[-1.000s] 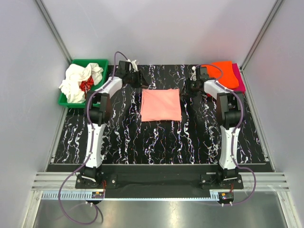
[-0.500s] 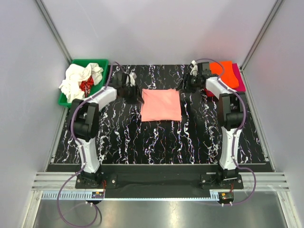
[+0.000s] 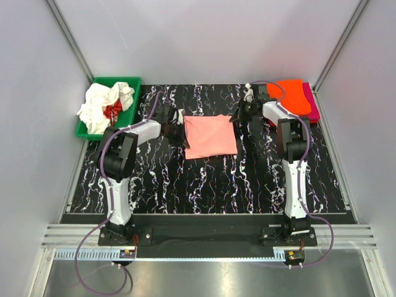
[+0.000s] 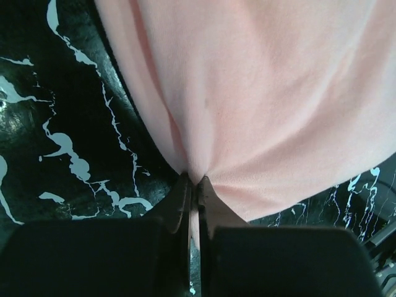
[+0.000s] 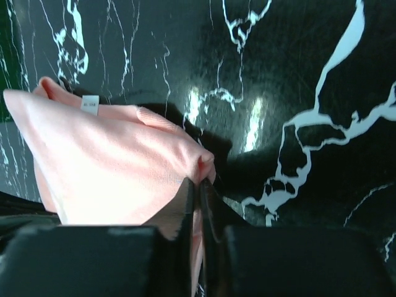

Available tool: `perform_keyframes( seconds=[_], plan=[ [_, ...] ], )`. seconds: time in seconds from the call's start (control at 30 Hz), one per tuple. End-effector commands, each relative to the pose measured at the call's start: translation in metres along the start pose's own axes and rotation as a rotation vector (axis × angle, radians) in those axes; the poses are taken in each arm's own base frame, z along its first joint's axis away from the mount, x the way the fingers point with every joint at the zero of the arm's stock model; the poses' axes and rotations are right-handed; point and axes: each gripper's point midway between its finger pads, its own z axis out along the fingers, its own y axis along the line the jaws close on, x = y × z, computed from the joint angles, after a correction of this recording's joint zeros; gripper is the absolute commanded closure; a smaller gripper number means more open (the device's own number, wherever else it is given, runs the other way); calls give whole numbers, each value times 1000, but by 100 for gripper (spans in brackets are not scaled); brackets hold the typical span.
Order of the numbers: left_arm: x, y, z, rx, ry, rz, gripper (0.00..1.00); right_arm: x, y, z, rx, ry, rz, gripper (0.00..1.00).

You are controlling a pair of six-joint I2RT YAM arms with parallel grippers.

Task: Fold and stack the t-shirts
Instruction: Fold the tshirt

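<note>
**Two grippers clenched on one salmon-pink shirt**

Both of your arms reach over the black, white-veined marble-pattern table (image 3: 204, 185). Your left gripper (image 3: 180, 134) grasps the left edge of the folded salmon-pink cloth t-shirt (image 3: 211, 136). In the left wrist view its jaws are pressed together, and the cloth (image 4: 260, 93) puckers into the tips and spreads out ahead of them. Your right gripper (image 3: 238, 116) grasps the same shirt at its far right corner. In the right wrist view the jaws are closed on a pinched fold of pink cloth (image 5: 111, 173). The rest of the shirt lies to the left of the tips, and a dark shadow falls on the table just beyond the corner. A small white tag (image 5: 90, 105) shows on the cloth ahead of and left of the right gripper.

The shirt lies between the two grippers, touching both. Just to the right of the right gripper, a bright orange folded cloth t-shirt (image 3: 292, 93) rests on a magenta cloth t-shirt (image 3: 313, 109). Well to the left of the left gripper, a green plastic bin (image 3: 124, 82) holds crumpled white cloth t-shirts (image 3: 99, 102) around a red cloth t-shirt (image 3: 112, 111).
</note>
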Motion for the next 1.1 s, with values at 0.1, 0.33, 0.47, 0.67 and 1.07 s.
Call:
perform_keyframes(
  seconds=[0.1, 0.33, 0.47, 0.67, 1.07],
  plan=[
    [20, 39, 3, -167, -18, -37, 100, -23, -13, 9, 43, -65, 26, 100],
    [7, 34, -17, -170, -82, -101, 79, -35, 13, -13, -14, -88, 15, 63],
    [-26, 27, -46, -179, -158, -73, 65, -46, 41, -39, -70, -117, -13, 50],
    [-68, 0, -67, -110, -216, 5, 65, -26, 50, -64, -53, -82, 28, 54],
    [-123, -29, 0, 139, -183, 57, 64, 65, 105, -75, -241, 44, 48, 90]
  ],
)
